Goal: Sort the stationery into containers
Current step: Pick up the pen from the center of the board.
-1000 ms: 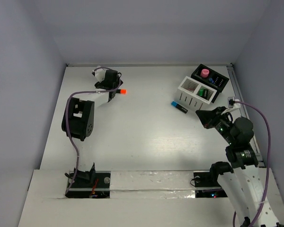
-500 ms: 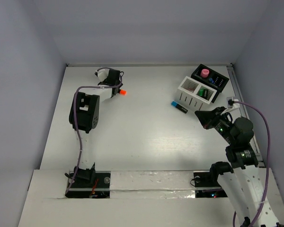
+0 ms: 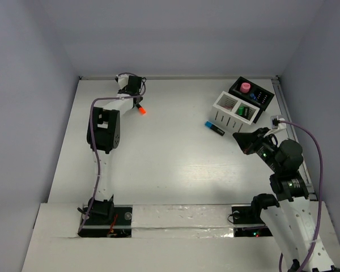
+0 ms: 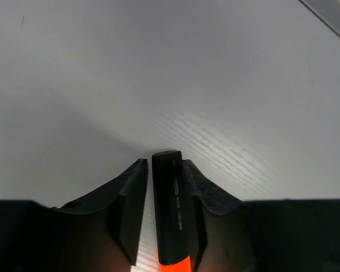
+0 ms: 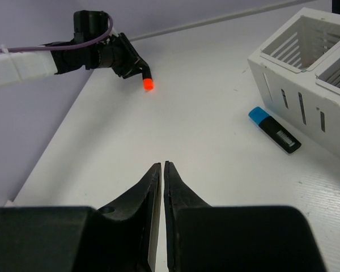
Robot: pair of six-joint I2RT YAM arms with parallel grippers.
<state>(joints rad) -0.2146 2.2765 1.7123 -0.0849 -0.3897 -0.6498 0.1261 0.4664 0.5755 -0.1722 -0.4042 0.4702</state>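
Observation:
A black highlighter with an orange cap (image 4: 171,209) lies between my left gripper's (image 4: 164,164) fingers near the table's far left, cap (image 3: 141,110) pointing toward the middle. The jaws are closing on its black body. My right gripper (image 5: 161,164) is shut and empty, hovering (image 3: 243,140) just in front of the containers. The white slatted box (image 3: 232,110) and the black box (image 3: 251,93) joined behind it stand at the far right. A blue-capped highlighter (image 3: 214,128) lies on the table against the white box's front.
A pink-topped item (image 3: 245,86) stands in the black box and a green one (image 3: 245,111) in the white box. The back wall runs close behind the left gripper. A rail (image 3: 283,107) lines the table's right edge.
My left gripper has swung toward the back wall and narrowed its jaws around the orange-capped highlighter, which turned from lying sideways to diagonal. The right arm has held still.

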